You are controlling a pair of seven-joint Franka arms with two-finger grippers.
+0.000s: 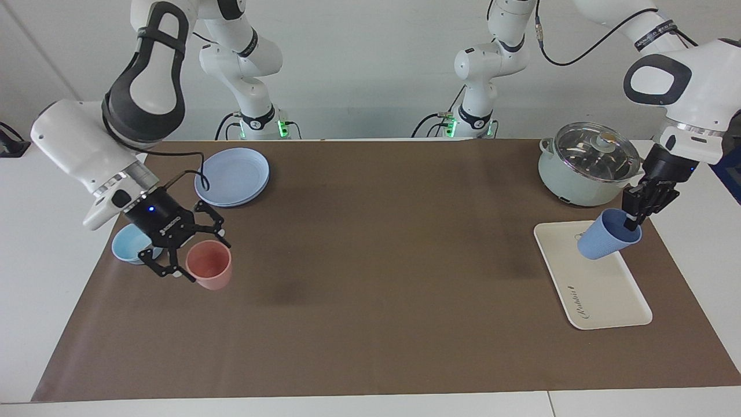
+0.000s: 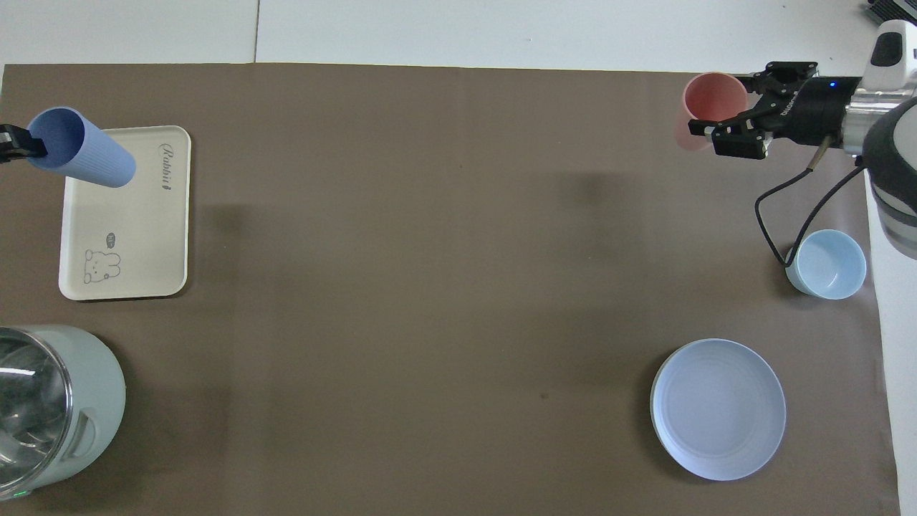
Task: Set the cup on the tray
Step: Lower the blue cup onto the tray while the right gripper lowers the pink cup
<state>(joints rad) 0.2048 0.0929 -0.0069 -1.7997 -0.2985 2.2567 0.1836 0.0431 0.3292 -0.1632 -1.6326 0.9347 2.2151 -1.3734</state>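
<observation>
The periwinkle-blue cup (image 1: 605,237) hangs tilted in the air over the cream-white tray (image 1: 608,289). My left gripper (image 1: 632,223) is shut on its rim, one finger inside and one outside. In the overhead view the cup (image 2: 82,149) covers the tray's (image 2: 125,236) lettered end, and the left gripper (image 2: 21,147) shows at the view's edge. My right gripper (image 1: 205,260) is in the air at the right arm's end of the table, its fingers closed on either side of an upright salmon-pink cup (image 1: 211,269). That gripper (image 2: 720,104) and the pink cup (image 2: 698,115) also show in the overhead view.
A pale green pot with a glass lid (image 1: 587,168) stands beside the tray, nearer to the robots. A light-blue bowl (image 1: 130,243) sits under the right arm's wrist. Stacked blue plates (image 1: 231,175) lie nearer to the robots than the bowl.
</observation>
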